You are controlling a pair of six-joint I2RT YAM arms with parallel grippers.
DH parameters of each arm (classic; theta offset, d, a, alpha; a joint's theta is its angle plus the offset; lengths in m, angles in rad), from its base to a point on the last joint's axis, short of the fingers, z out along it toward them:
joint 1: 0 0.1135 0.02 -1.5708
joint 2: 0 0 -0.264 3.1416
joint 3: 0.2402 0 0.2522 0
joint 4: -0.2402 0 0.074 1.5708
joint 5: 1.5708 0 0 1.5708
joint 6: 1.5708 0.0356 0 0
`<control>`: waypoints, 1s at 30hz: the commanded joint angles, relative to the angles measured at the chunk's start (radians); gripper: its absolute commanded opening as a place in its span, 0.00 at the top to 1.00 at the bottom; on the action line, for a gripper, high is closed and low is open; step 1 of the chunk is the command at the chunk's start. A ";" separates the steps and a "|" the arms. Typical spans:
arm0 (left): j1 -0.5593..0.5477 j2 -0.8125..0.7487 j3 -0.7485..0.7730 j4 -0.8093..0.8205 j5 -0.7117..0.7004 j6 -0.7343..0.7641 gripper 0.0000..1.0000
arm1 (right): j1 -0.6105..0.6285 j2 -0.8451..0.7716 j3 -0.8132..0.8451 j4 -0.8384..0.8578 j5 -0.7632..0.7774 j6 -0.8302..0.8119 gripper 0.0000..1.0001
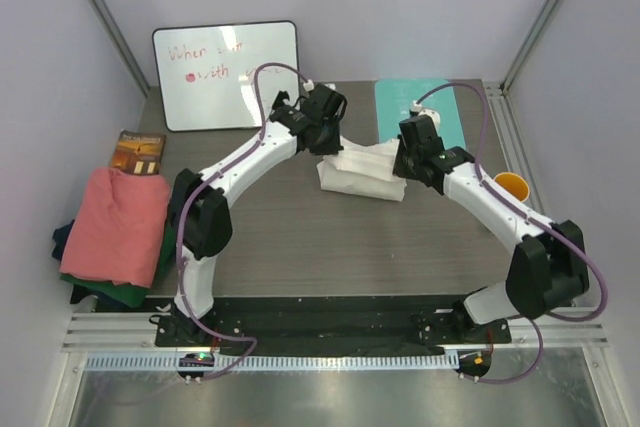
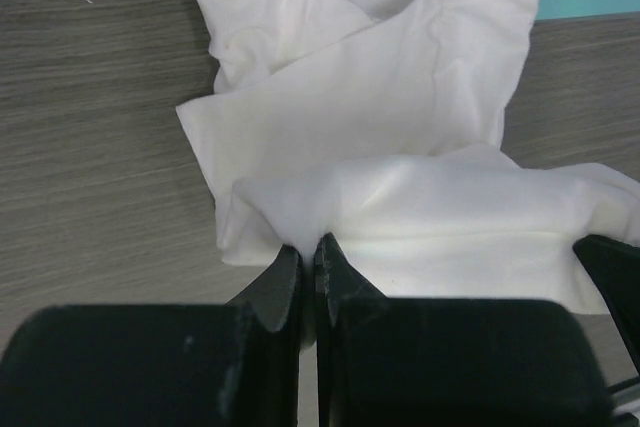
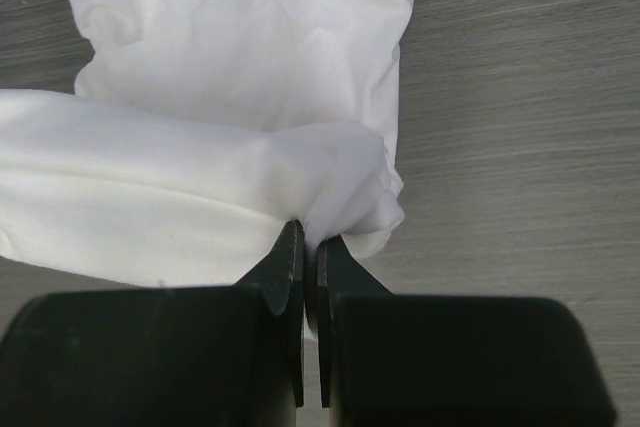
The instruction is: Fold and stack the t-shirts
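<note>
Table (image 1: 300, 247): grey wood-grain, and I am working over its far middle.
Whiteboard (image 1: 225, 75): propped upright at the far left corner.
Side pile: a salmon-pink shirt (image 1: 115, 222) is lying on top at the left edge, with a dark green shirt (image 1: 125, 294) and a navy shirt (image 1: 62, 242) peeking out from under it.
White t-shirt (image 2: 400, 77): partly folded at the far middle, collar end away from me, its far corner touching the teal mat (image 1: 395, 112).
Left pincer (image 2: 308, 252): I am clamping it together on the near left edge of the white t-shirt, cloth bunching at the tips.
Right pincer (image 3: 304, 237): I am clamping this one too, on the near right corner, where a thin fold of cloth is gathering.
Small items: a brown packet (image 1: 138, 154) is sitting behind the pile and an orange cup (image 1: 510, 185) by my right arm.
Risk, slip: only thin edges are sitting between the tips, and a quick pull could be freeing one corner.
Risk, drag: pulling low could be unfolding the far flaps.
Writing: red handwriting on the whiteboard, seemingly "When" and "with"; glare is washing out the rest. The packet's print is too small to read.
</note>
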State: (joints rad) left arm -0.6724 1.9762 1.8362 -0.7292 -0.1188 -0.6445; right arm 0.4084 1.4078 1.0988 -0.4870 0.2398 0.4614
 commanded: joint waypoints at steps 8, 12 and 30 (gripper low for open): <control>0.076 0.176 0.152 -0.026 -0.028 0.069 1.00 | -0.060 0.302 0.154 0.126 0.052 -0.030 0.99; 0.105 0.222 0.205 -0.003 -0.025 0.089 1.00 | -0.062 0.347 0.190 0.162 0.093 -0.033 0.99; 0.158 0.509 0.494 0.045 0.185 0.117 0.62 | -0.095 0.569 0.371 0.065 0.171 -0.018 0.89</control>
State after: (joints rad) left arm -0.5381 2.4744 2.2894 -0.7258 0.0143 -0.5388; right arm 0.3317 1.9732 1.4345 -0.3943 0.3397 0.4282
